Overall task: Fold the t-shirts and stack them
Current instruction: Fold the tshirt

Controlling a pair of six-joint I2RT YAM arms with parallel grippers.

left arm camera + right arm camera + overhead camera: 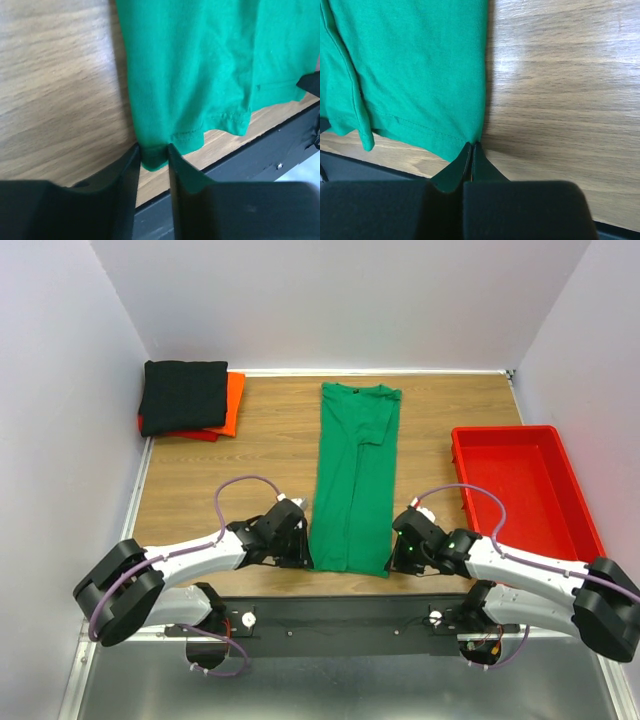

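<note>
The green t-shirt (355,475) lies in the middle of the table (250,450) as a long narrow strip. Its collar points to the far wall and its hem sits at the near edge, just short of the black rail (340,620).

The left gripper (305,558) is at the near-left hem corner. In the left wrist view its fingers (131,165) stand a little apart with the bunched corner of cloth (200,65) pressed between them, so it grasps the shirt. The right gripper (392,562) is at the near-right corner. It is clenched tight, with its tips (471,147) touching the very point of the hem (415,70). Whether any cloth is caught between them I cannot tell.

The long side edges of the strip run fairly straight, and a sleeve fold shows near the collar. A band of bare wood lies on each side of it.

To the left, the black t-shirt (183,395) sits folded in the far-left corner on the orange-red t-shirt (232,400), which shows along its right and near sides. To the right is the red tray (455,455), close beside the right arm
</note>
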